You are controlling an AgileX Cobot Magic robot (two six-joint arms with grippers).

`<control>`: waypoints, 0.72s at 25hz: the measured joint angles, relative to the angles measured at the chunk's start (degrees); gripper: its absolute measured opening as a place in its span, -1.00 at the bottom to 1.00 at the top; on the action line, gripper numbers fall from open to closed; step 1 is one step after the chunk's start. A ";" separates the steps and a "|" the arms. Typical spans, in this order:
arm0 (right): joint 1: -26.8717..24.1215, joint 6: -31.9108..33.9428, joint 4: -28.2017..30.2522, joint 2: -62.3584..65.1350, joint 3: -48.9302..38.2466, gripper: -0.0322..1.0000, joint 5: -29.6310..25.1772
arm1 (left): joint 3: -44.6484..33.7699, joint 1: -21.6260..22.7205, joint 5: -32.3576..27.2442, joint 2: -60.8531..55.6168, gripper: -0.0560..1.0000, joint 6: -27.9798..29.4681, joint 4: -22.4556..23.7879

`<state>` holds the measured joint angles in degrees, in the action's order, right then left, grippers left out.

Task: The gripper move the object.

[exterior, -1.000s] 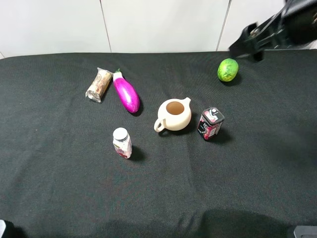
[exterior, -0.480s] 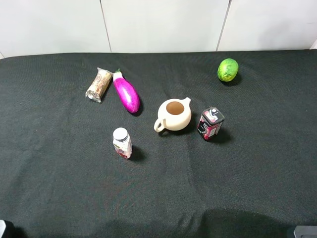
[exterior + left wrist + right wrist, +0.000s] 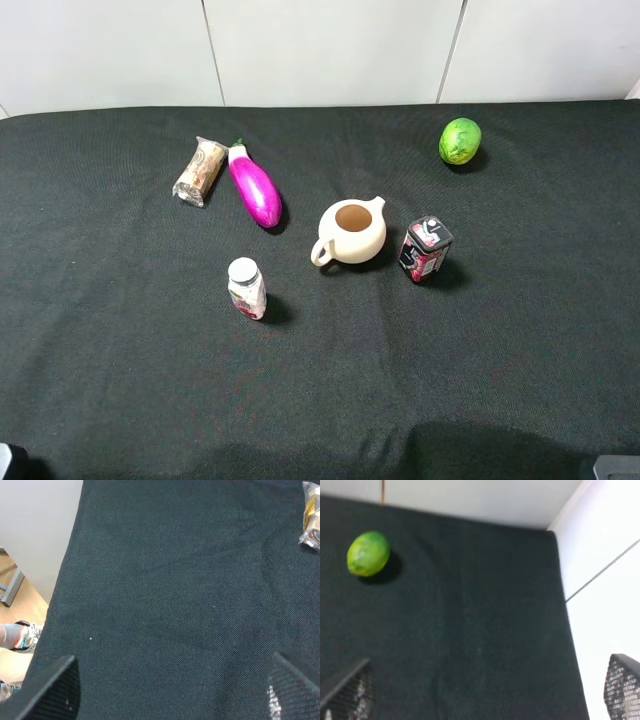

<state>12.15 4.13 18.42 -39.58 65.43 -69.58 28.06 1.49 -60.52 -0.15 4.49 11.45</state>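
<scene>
The object, a small black tin (image 3: pixel 425 248) with red-pink markings and a grey-white cap, stands upright on the black cloth just right of the cream teapot (image 3: pixel 352 232). Neither gripper shows in the exterior high view. In the left wrist view my left gripper (image 3: pixel 172 695) is open, with its fingers wide apart over bare cloth near the table's left edge. In the right wrist view my right gripper (image 3: pixel 485 692) is open over bare cloth near the table's far right corner. Both are empty and far from the tin.
A lime (image 3: pixel 460 141) lies at the back right and also shows in the right wrist view (image 3: pixel 368 553). A purple eggplant (image 3: pixel 255 187) and a wrapped snack (image 3: pixel 200 171) lie at the back left. A white-capped bottle (image 3: pixel 246 287) stands in front of them.
The right arm, seen one second ago at the exterior view's top right near the lime, has withdrawn out of that view. No object has moved.
</scene>
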 joint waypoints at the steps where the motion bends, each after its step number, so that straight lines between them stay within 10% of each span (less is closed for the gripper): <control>1: 0.00 1.14 0.12 1.84 -1.34 0.41 -0.05 | 0.00 0.00 0.00 0.00 0.60 0.00 0.00; 18: 0.00 7.22 -9.23 26.86 -32.65 0.41 7.21 | 0.00 0.00 0.00 0.00 0.60 0.00 0.00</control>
<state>12.15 11.35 9.18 -12.72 32.78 -62.37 28.06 1.49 -60.52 -0.15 4.49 11.45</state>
